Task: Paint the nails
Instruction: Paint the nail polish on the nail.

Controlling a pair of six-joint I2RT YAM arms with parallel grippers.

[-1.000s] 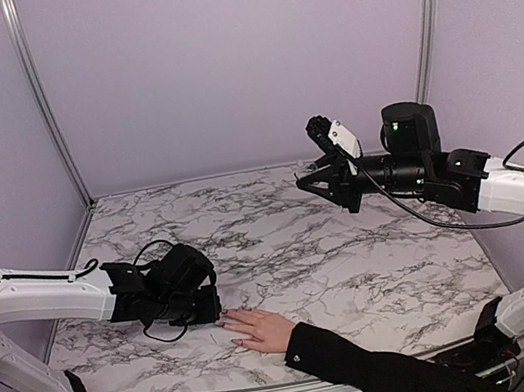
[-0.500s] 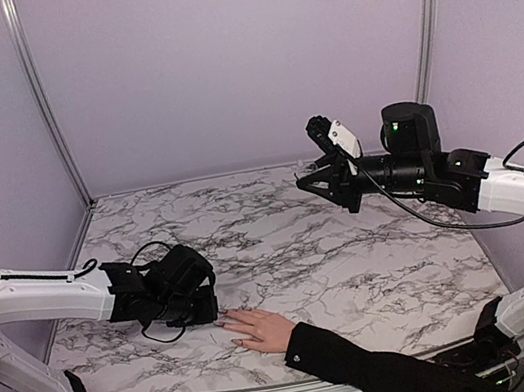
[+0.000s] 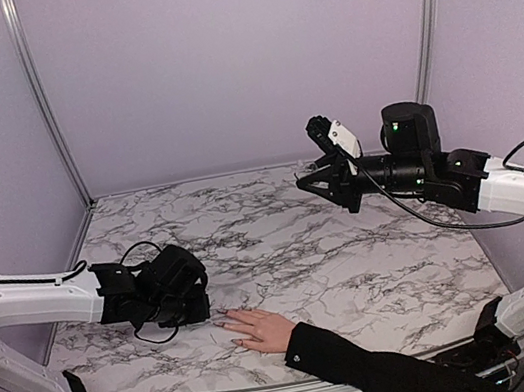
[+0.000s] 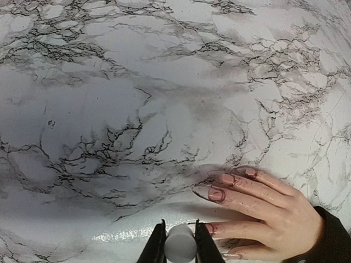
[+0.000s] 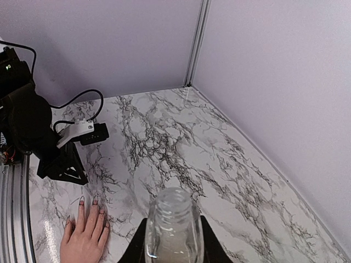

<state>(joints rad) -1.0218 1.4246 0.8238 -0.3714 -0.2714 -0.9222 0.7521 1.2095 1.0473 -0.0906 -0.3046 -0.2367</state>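
My left fingers [image 4: 180, 241], clamped on the white brush cap [image 4: 181, 251], have backed off the hand [image 4: 274, 213]; its nails [image 4: 216, 194] look part-painted. My right fingers [image 5: 174, 244] grip the bottle [image 5: 174, 216] well beyond it.

Seen from my overhead camera, the hand [image 3: 261, 330] lies flat on the table [image 3: 351, 241] at lower centre of the frame, and its sleeve [image 3: 373, 364] runs off toward the lower right. The left gripper [image 3: 200, 306] sits just left of the hand, in the lower left. The right gripper [image 3: 328, 176] hangs well apart, right of centre. In my left wrist view the nails [image 4: 216, 194] lie at lower right, just right of a cylinder [image 4: 180, 247] between that gripper's fingers [image 4: 158, 247]. A bottle [image 5: 174, 219] stands at bottom centre of my right wrist view, with the hand to its lower left.
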